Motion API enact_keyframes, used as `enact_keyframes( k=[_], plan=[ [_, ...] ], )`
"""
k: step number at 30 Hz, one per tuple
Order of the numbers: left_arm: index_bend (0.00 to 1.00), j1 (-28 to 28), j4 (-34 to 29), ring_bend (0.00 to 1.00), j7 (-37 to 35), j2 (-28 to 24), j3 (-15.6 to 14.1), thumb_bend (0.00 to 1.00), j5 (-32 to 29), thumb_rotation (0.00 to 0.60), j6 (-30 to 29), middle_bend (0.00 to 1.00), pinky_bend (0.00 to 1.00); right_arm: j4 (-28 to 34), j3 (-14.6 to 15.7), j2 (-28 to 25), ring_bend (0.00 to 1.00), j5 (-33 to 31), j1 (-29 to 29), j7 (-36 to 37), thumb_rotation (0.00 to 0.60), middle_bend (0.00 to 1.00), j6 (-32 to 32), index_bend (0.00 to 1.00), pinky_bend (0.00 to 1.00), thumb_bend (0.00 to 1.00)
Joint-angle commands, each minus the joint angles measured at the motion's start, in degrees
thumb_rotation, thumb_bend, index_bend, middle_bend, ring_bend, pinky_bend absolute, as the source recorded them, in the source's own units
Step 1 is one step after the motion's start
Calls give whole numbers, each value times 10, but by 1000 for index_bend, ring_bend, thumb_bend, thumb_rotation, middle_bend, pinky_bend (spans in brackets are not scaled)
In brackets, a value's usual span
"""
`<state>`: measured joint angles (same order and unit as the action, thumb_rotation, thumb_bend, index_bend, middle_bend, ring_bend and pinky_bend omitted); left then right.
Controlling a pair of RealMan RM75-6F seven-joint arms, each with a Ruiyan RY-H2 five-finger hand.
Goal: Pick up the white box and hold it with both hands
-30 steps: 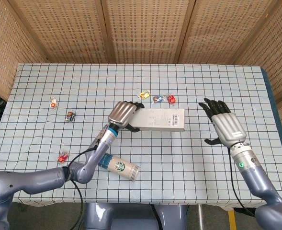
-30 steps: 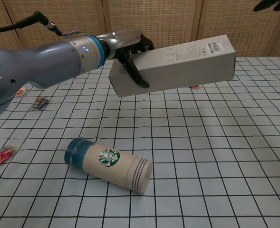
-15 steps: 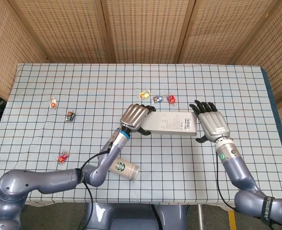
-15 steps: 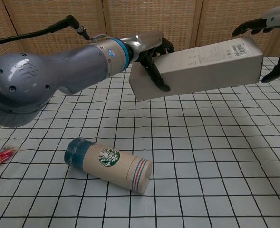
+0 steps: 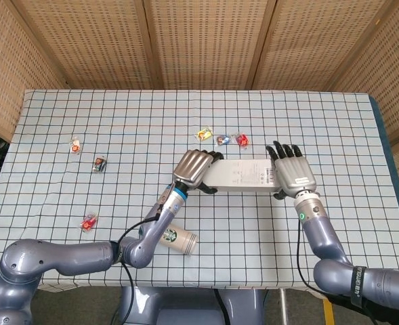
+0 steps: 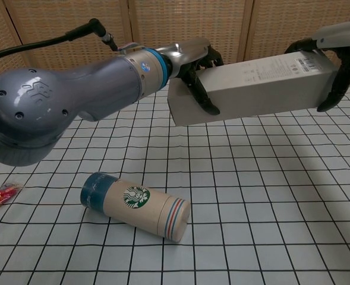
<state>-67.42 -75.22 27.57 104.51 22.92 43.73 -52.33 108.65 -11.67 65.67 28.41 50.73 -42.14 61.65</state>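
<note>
- The white box [image 6: 255,83] is in the air above the checked table [image 5: 84,115], lying long, a little tilted: its 3 o'clock end sits higher in the chest view
- The left hand [image 5: 194,169] grasps the 9 o'clock end of the box, with fingers over the top and the thumb under the front face
- The right hand [image 5: 291,175] is at the 3 o'clock end; its fingers [image 6: 335,80] wrap around that end, so I judge it is holding, though how firm the contact is cannot be seen
- To do this step well, the right hand should press evenly from top and bottom, and not push the box toward 9 o'clock against the left hand
- Both hands should keep the same height, so that the box becomes level and does not twist
- Squeeze softly: the box looks like thin cardboard and may dent
- Keep the box well above the cup [image 6: 136,205], which lies on its side at 6 o'clock from it, and away from the small candies [image 5: 223,139] at 12 o'clock
</note>
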Motion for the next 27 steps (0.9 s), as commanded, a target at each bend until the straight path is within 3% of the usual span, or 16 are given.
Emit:
enact_keyframes(
  k=[1,3,4,5,7,12,15,17,19,23,27],
  plan=[
    [684,-1,1,486,0,0,-1,123,-2,600,0,584,559,-9,1,8,140,22,0,10,600,216,12,262,41,8],
    [681,-3,1,486,1,0,-1,121,-3,600,-1,584,559,-13,-1,11,407,39,-5,24,600,484,17,516,228,78],
    [679,-3,2,486,1,1,-1,118,-3,600,-1,584,559,-15,-1,13,551,45,-7,29,600,609,19,621,381,146],
    [675,-3,2,486,1,1,-2,115,-4,600,-1,584,558,-17,-2,15,642,54,-10,39,600,680,22,681,487,205],
    [662,-4,1,486,-1,0,-2,105,-5,600,2,578,557,-18,2,10,704,64,-15,49,600,721,14,717,578,249],
    [568,-4,-7,427,-8,-6,-4,50,-7,600,10,479,534,-23,3,4,732,71,-19,65,600,745,4,739,613,272],
    [362,-2,-17,287,-17,-13,-5,1,-4,600,14,302,447,-24,3,1,735,73,-20,70,600,748,3,741,613,277],
    [142,1,-24,133,-24,-17,-5,0,0,600,14,124,299,-26,3,0,737,74,-21,73,600,750,3,742,613,277],
    [27,8,-38,34,-35,-26,-3,0,3,600,10,26,179,-29,4,-1,738,77,-23,80,600,752,2,742,613,278],
    [0,35,-90,0,-40,-55,-2,0,10,600,-34,0,40,-34,6,-6,739,87,-31,96,600,752,-1,746,613,278],
    [0,71,-153,0,-42,-104,-7,0,17,600,-73,0,0,-33,9,-12,739,99,-39,109,600,752,-4,749,613,273]
  ],
)
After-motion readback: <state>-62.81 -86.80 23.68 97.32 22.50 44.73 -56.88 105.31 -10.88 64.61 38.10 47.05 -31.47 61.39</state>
